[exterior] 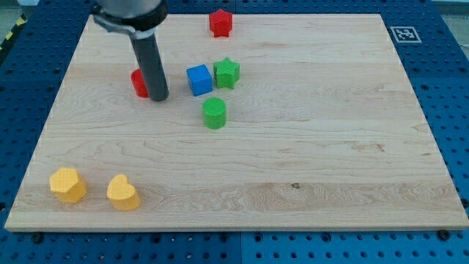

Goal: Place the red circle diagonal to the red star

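Observation:
The red circle [138, 82] lies at the board's upper left, partly hidden behind my rod. My tip [159, 97] rests on the board right against the circle's right side. The red star [220, 23] sits near the view's top edge, well up and to the right of the circle. A blue cube [198, 80] is to the right of my tip.
A green star [227, 73] touches the blue cube's right side. A green cylinder [215, 114] sits below them. Two yellow blocks, a hexagon [67, 184] and a heart [122, 193], lie at the bottom left. The wooden board [330, 147] ends at blue pegboard on all sides.

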